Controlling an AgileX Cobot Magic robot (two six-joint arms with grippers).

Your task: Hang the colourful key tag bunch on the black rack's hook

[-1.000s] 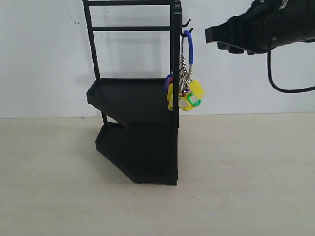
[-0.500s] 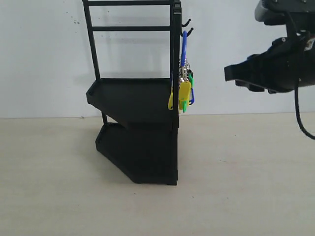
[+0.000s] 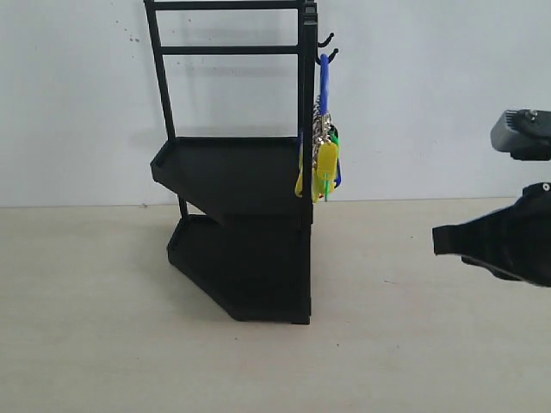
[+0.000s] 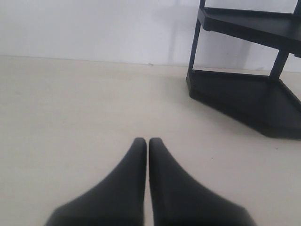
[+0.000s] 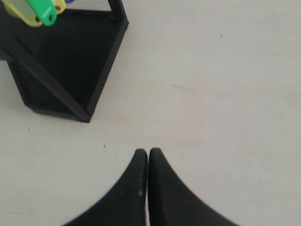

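Observation:
The black rack (image 3: 245, 172) stands on the table against the white wall. The colourful key tag bunch (image 3: 324, 163) hangs from a hook near the rack's upper right post by its blue loop (image 3: 325, 82), free of any gripper. In the right wrist view the yellow and green tags (image 5: 40, 12) show above the rack's lower tray (image 5: 61, 66). My right gripper (image 3: 441, 242) hovers low at the right edge of the exterior view, well away from the rack, shut and empty (image 5: 148, 151). My left gripper (image 4: 146, 140) is shut and empty over bare table, with the rack's base (image 4: 244, 94) off to one side.
The beige table (image 3: 413, 344) stretches around the rack. A white wall (image 3: 430, 103) stands behind it. A second small hook (image 3: 325, 39) sits just above the one bearing the loop.
My right gripper has drawn back from the hook, dropping down and to the right. The key tag bunch, swinging before, now hangs nearly still and straight.

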